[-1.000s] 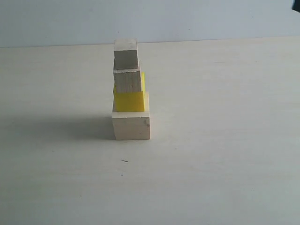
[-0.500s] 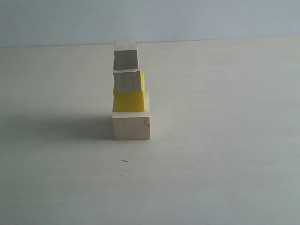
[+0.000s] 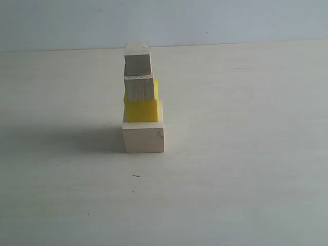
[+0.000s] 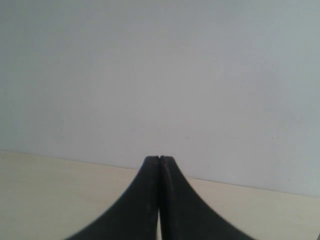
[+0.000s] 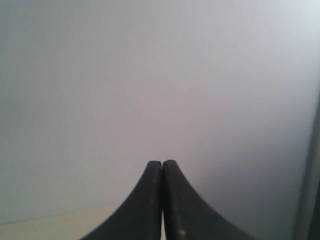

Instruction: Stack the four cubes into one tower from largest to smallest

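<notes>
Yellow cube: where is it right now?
In the exterior view the yellow cube is just left of centre, resting on the big pale wood cube, with the smaller pale wood cube on top of it.

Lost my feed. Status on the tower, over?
Left gripper shut, right gripper shut, both empty. Tower standing, four high, largest at bottom. Nothing in the way.

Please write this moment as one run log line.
tower: four cubes stacked | left tool: shut, empty | right tool: shut, empty
</notes>
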`<act>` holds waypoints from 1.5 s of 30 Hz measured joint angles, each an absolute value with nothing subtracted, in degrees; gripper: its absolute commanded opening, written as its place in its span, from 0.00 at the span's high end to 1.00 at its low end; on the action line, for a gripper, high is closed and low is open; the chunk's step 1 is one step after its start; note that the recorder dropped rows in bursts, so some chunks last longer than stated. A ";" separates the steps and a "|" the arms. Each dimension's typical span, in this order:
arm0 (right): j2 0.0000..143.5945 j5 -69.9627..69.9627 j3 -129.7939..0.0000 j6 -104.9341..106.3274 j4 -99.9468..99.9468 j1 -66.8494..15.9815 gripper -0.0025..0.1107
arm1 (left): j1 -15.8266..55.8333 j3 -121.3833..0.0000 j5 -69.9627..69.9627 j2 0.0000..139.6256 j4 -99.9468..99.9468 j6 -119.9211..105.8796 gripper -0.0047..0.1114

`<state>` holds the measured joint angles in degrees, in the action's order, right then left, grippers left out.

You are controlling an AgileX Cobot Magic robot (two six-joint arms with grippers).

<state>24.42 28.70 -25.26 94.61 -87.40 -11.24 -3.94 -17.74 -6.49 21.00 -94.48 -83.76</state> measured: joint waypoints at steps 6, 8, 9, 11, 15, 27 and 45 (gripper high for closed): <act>17.42 24.70 -25.26 111.76 -97.58 -11.20 0.98 | -3.94 -17.62 -5.79 21.00 -94.02 -83.76 0.96; 14.68 23.95 -25.26 114.45 -98.97 -11.20 0.98 | -3.94 -17.62 -5.79 21.00 -94.02 -83.76 0.96; 13.68 23.46 -25.26 115.02 -99.37 -11.20 0.98 | -3.94 -17.62 -5.79 20.90 -94.02 -83.76 0.96; 11.62 22.03 -25.26 116.06 -99.73 -11.20 0.98 | -3.94 -17.62 -5.79 20.46 -93.89 -83.57 0.96; 9.97 20.70 -25.26 116.71 -99.73 -11.20 0.98 | -3.94 -17.62 -5.67 19.94 -93.55 -83.67 0.96; 8.65 20.35 -25.26 112.60 -99.73 -11.20 0.98 | -3.94 -17.62 -5.55 19.94 -93.43 -83.67 0.96; 8.65 20.35 -25.26 112.25 -99.73 -11.20 0.98 | -3.94 -17.62 -5.55 19.94 -93.43 -83.67 0.96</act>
